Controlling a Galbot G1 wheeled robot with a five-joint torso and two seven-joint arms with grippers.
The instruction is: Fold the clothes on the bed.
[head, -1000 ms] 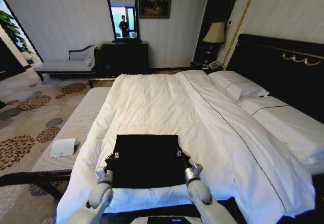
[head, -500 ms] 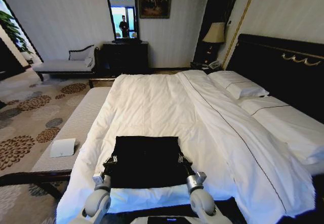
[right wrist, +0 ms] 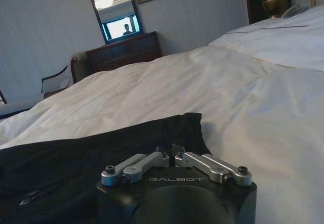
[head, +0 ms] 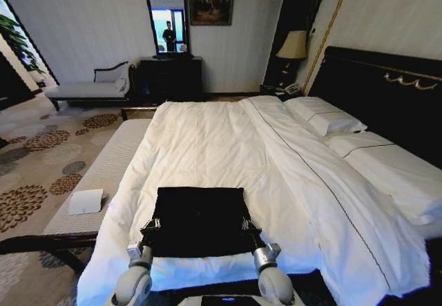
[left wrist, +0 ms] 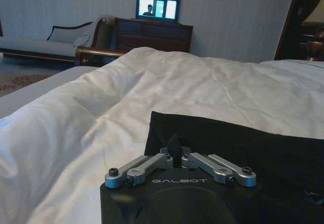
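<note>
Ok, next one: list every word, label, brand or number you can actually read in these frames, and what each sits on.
"GALBOT" - on the black housing of the left gripper, shut on the black T-shirt.
"GALBOT" - on the housing of the right gripper, shut on the same shirt.
Small white print on the T-shirt, by the right gripper - too blurred to read.
Nothing readable on the bed.

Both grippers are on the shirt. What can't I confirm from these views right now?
- Left gripper fingertips: hidden in the shirt fold, left wrist view.
- Right gripper fingertips: buried in the cloth edge, right wrist view.
- Shirt's near hem: covered by both grippers in the head view.
- Bed near edge: cut off by the frame and the arms.
</note>
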